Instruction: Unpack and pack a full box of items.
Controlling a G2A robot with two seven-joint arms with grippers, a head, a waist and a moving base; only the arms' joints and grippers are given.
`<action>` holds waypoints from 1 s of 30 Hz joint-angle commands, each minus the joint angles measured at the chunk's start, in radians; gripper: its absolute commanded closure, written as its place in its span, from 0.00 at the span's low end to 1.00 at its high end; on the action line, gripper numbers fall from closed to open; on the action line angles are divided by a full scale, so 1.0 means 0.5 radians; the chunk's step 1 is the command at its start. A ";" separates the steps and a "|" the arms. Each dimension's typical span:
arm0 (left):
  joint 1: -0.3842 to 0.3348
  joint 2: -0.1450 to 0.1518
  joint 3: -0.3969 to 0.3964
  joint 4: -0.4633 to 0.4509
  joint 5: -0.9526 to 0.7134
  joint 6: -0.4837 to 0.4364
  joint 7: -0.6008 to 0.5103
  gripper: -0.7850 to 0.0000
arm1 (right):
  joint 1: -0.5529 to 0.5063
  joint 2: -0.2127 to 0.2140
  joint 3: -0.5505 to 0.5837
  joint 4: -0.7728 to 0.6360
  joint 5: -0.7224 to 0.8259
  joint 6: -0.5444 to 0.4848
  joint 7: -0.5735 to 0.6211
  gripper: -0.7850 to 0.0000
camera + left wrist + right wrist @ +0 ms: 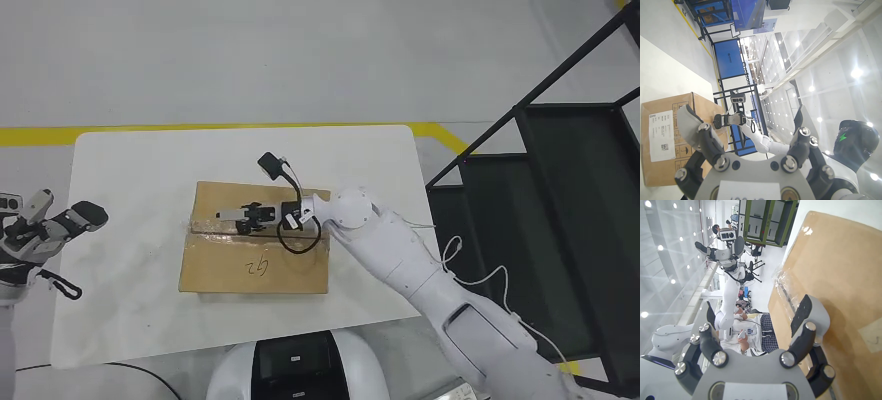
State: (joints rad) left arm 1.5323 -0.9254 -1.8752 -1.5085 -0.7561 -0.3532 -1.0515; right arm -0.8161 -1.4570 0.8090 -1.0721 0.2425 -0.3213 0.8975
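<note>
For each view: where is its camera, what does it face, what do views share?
Top view: above the arms, looking down on table, cardboard box, right gripper over its taped seam, left gripper at table's edge.
Left wrist view: behind the open left gripper, facing the box's labelled side, right arm.
Right wrist view: behind the open right gripper, over the box top; left arm beyond.
All share the box.

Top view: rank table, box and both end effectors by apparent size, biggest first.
1. table
2. box
3. left end effector at the table's edge and right end effector over the box. They look about alike, and their nearness to the camera may differ, so they are not ranked.
</note>
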 commanded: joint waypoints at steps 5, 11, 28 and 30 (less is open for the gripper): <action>0.015 -0.004 -0.014 -0.020 0.004 0.000 0.008 0.00 | 0.084 -0.057 -0.097 0.114 0.027 -0.015 -0.019 0.00; 0.058 -0.009 -0.065 -0.020 -0.021 -0.020 0.013 0.00 | 0.188 -0.129 -0.206 0.179 0.038 -0.006 -0.055 0.00; 0.049 -0.022 -0.060 -0.046 -0.007 0.018 0.007 0.00 | 0.144 -0.116 -0.088 0.081 0.037 -0.231 0.094 0.00; 0.019 -0.024 -0.028 -0.050 0.008 0.024 0.004 0.00 | 0.035 -0.052 0.036 -0.064 0.019 -0.228 0.182 0.00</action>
State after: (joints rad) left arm 1.5504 -0.9367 -1.8988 -1.5325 -0.7562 -0.3425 -1.0488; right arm -0.7650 -1.5023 0.7867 -1.0584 0.2587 -0.4379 0.9623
